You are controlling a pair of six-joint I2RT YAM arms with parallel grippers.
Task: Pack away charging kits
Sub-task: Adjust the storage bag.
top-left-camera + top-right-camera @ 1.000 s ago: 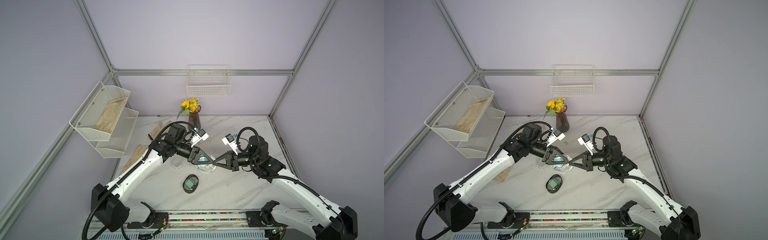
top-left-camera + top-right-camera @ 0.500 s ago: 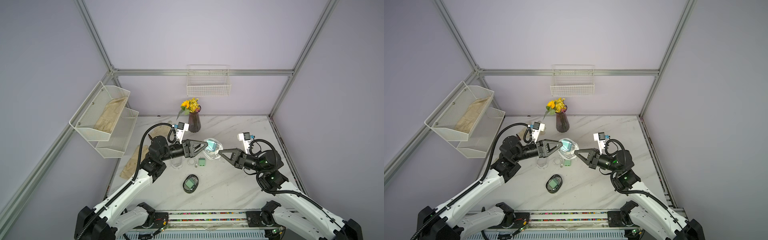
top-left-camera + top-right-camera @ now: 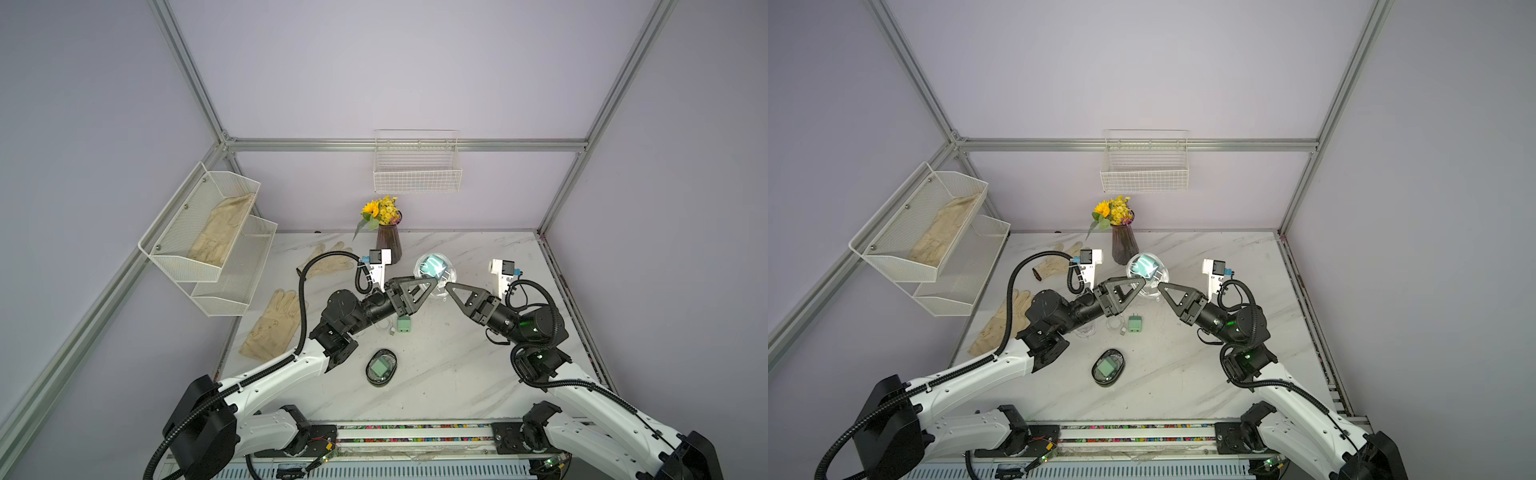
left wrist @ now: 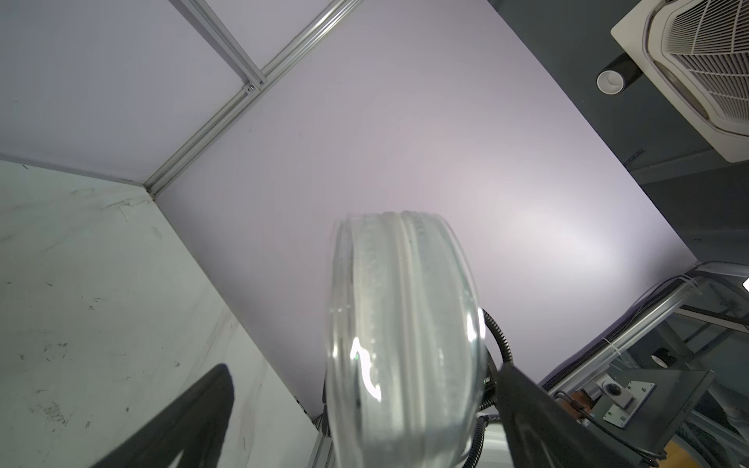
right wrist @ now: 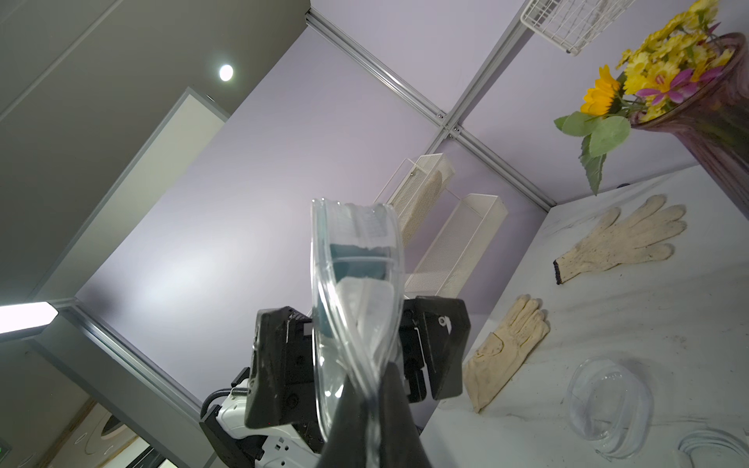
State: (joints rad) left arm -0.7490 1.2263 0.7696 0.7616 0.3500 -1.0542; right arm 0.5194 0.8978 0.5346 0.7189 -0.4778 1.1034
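Roughly, you are midway. One mint adapter [image 3: 379, 368] lies packed in its case [image 3: 393, 360] on the table, below your left gripper [image 3: 432, 286] and nearer the base. The teal adapter [image 3: 432, 266] sits in the clear case [image 5: 356, 283], which your right gripper [image 5: 375, 370] pinches by its rim, just beyond its fingertips. Your left gripper's jaws stand wide, straddling that case and apparently not pressing it. Beneath it, a second mint adapter [image 3: 404, 323] and a white cable [image 3: 1117, 324] lie loose near an empty case [image 5: 610, 401].
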